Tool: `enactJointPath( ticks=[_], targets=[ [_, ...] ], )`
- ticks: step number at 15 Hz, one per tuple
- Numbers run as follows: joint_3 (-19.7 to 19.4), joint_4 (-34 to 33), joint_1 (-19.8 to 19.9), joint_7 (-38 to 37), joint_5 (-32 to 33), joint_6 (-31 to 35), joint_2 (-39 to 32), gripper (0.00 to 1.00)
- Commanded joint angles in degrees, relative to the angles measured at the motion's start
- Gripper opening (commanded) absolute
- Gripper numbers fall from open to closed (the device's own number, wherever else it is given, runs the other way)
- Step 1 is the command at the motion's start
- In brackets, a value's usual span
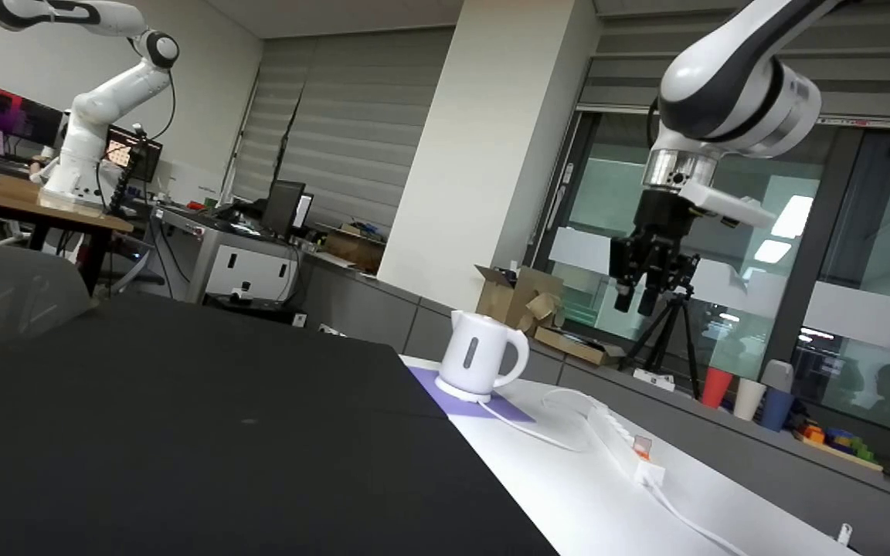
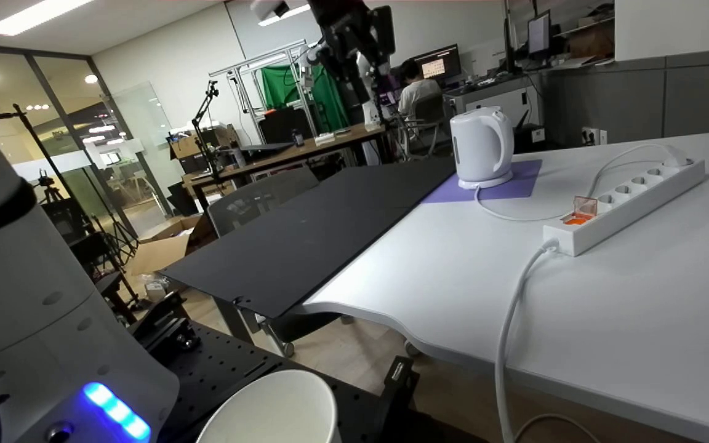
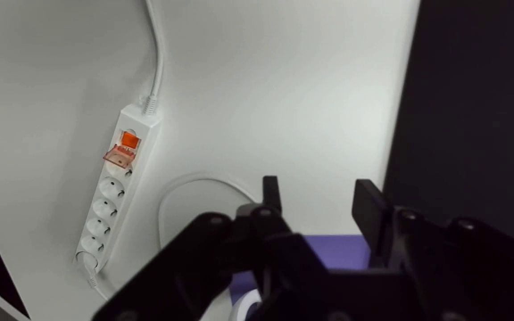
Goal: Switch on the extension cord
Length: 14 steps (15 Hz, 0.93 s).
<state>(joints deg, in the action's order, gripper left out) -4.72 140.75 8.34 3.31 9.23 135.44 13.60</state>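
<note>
Extension cord [image 2: 631,210]: we count one
Orange switch [image 3: 130,140]: one
Switch cover [image 3: 120,156]: one
Sockets [image 3: 112,187]: six we can make out, one plugged
Gripper [image 3: 318,196]: one, with two fingers [image 3: 367,209]
Kettle [image 2: 480,144]: we see one
Purple sheet [image 2: 524,177]: one
Cups [image 1: 715,386]: four, as we count them in an exterior view
Robot arms [image 1: 723,85]: we see two

I have the white robot arm [image 1: 731,93] raised, reaching in from the upper right of an exterior view. Its wrist [image 1: 677,167] bends so that the black fingers [image 3: 367,211] point downward in midair, spread well apart. In an exterior view, a blue light [image 2: 116,411] glows on the base [image 2: 108,354].
</note>
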Motion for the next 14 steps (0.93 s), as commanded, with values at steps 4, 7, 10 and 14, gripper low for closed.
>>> enactJointPath(
  ticks=[4, 7, 10, 14],
  targets=[
    [-3.5, -9.6, 2.7, -2.8, 2.0, 2.3, -12.9, 0.00],
    [-5.6, -12.9, 3.8, -2.8, 1.7, 2.0, -17.0, 0.00],
    [-7.8, -16.7, 5.0, -2.4, 0.5, 0.4, -21.1, 0.00],
    [-10.0, -21.6, 6.5, -2.9, -0.2, -2.7, -26.0, 0.00]
  ],
)
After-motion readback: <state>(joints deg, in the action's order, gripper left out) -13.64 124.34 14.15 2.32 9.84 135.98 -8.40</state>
